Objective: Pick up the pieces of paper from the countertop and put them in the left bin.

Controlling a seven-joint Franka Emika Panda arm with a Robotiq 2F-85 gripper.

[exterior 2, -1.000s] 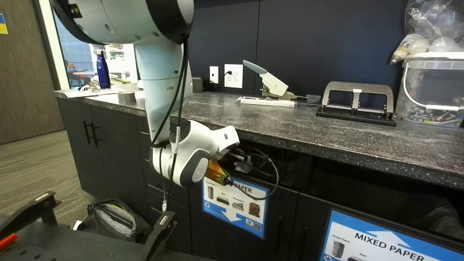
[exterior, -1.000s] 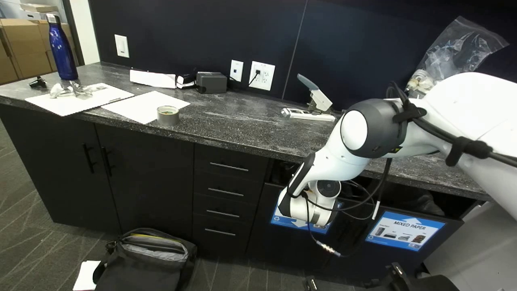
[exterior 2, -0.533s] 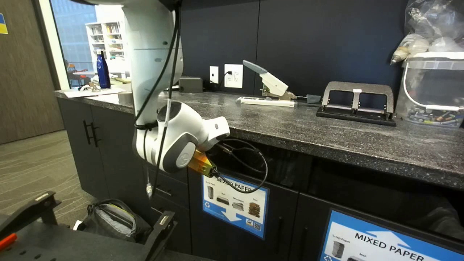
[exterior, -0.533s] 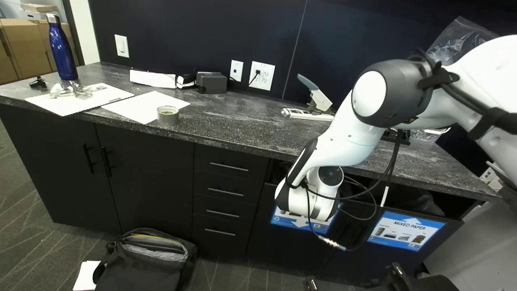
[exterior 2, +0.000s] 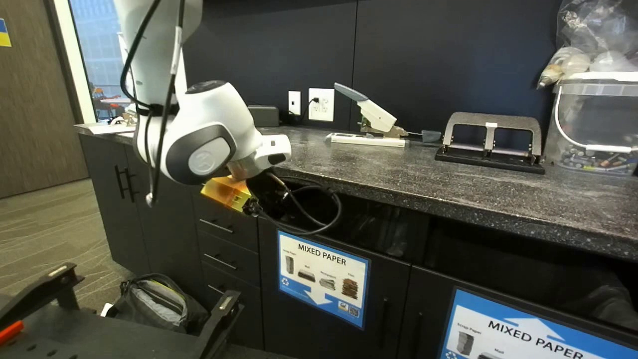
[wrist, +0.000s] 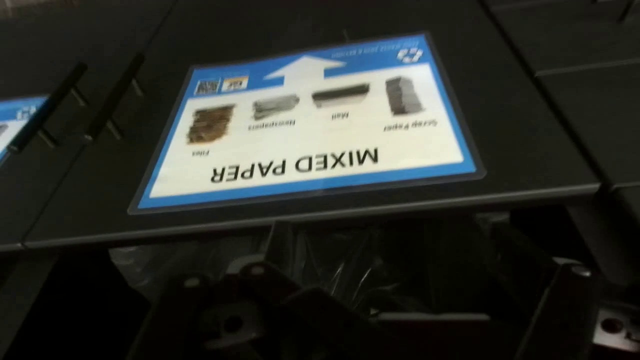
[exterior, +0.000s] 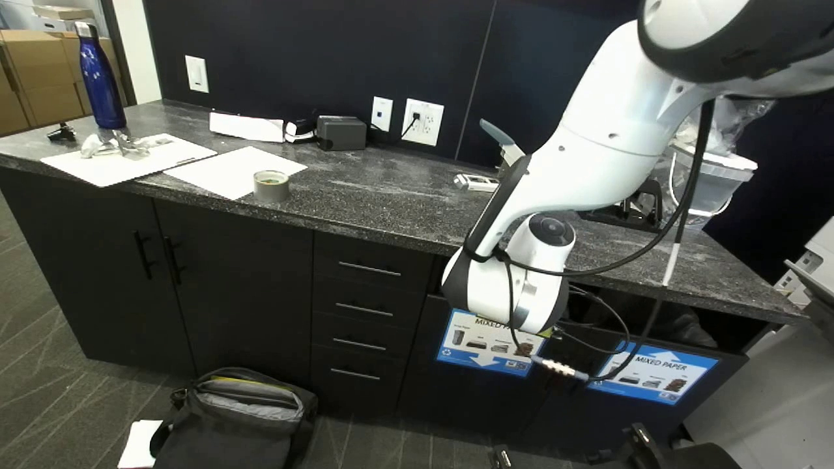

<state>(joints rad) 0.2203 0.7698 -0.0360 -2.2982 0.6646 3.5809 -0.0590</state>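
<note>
Since the crumpled paper scraps (exterior: 98,146) lie on a flat white sheet (exterior: 124,169) atop the bench (exterior: 378,189), the hand (wrist: 410,295), spread wide and apparently empty near the left bin (exterior 2: 389,279), could pinch that sheet too, or snag its looped cable (exterior 2: 341,205) if lifted carelessly.

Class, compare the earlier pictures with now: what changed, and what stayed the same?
The robot arm rose, moving leftward in an exterior view, uncovering the whole label on the left bin. The pincer stands open; whether it released anything is unclear. The crumpled paper scraps, blue bottle and tape roll stayed put.
</note>
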